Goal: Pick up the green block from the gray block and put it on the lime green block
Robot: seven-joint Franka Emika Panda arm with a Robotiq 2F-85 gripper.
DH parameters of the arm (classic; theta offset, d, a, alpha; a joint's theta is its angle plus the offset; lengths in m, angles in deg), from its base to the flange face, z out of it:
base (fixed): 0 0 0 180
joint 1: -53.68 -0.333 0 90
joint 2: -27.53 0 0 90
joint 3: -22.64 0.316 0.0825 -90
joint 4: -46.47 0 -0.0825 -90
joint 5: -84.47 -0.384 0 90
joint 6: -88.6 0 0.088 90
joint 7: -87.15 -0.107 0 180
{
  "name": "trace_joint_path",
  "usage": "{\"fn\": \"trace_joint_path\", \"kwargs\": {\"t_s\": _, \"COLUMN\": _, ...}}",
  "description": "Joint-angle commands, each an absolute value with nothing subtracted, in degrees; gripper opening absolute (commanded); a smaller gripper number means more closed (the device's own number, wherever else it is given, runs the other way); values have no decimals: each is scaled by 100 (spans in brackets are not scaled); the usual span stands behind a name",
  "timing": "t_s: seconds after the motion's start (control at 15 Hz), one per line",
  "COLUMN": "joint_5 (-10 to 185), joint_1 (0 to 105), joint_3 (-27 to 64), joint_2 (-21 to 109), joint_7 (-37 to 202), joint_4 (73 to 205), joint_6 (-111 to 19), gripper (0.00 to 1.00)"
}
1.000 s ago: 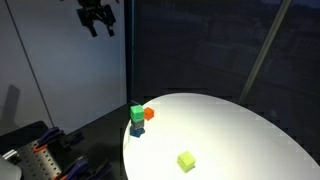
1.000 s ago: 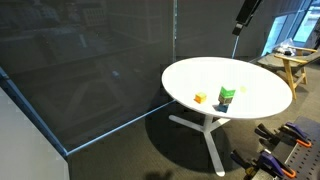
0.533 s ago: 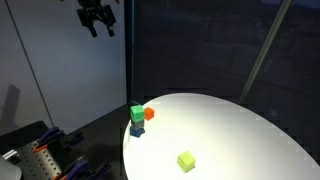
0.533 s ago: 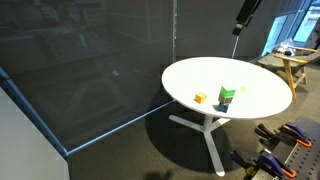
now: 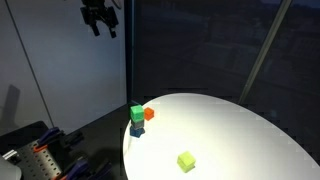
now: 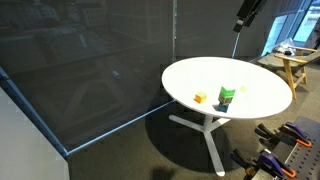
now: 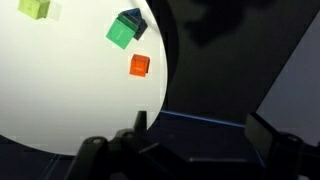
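The green block (image 5: 137,113) sits on top of the gray block (image 5: 136,129) near the edge of the round white table (image 5: 230,135). The stack also shows in the other exterior view (image 6: 227,95) and in the wrist view (image 7: 122,33), with the gray block (image 7: 133,20) under it. The lime green block (image 5: 186,160) lies apart on the table, also seen in the wrist view (image 7: 34,8). My gripper (image 5: 98,22) hangs high above the table edge, open and empty; its fingers frame the wrist view (image 7: 198,130).
An orange-red block (image 5: 149,114) lies beside the stack, also in the wrist view (image 7: 139,66). A dark glass wall (image 6: 90,70) stands behind the table. Wooden furniture (image 6: 292,62) stands nearby on the floor, and clamps are fixed to a perforated board.
The gripper has shifted very slightly to the right at the top of the view; the blocks have not moved.
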State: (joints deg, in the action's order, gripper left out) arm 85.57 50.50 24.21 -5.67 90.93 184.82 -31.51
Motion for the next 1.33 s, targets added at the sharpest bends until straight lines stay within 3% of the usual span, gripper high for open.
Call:
{"fn": "trace_joint_path", "kwargs": {"t_s": 0.0, "joint_5": 8231, "joint_1": 5042, "joint_3": 2182, "joint_2": -540, "joint_7": 9131, "joint_4": 18347, "joint_6": -3258, "gripper": 100}}
{"fn": "trace_joint_path", "kwargs": {"t_s": 1.27, "joint_5": 8018, "joint_1": 5825, "joint_3": 2046, "joint_2": 1007, "joint_7": 7234, "joint_4": 17215, "joint_6": -2874, "gripper": 100}}
